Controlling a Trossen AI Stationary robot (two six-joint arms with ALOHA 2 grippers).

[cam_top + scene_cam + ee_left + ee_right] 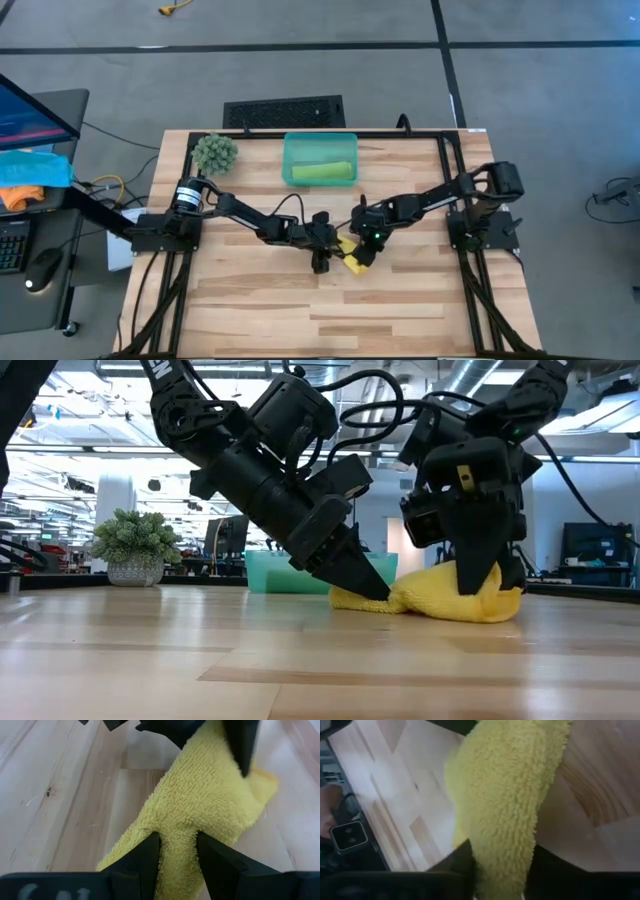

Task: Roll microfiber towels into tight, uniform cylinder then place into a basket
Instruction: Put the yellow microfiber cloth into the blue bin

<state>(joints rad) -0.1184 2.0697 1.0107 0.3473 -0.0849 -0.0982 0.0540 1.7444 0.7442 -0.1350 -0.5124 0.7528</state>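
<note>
Mid-table on the wooden table, with a green towel already in the basket: rolling step on the yellow towel, left gripper and right gripper both pinching it, next calling for tightening, then lifting to that basket.

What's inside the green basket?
A rolled lime green towel lies inside the basket. The rest of the basket's floor looks bare. Whatever is under the towel is covered.
</note>
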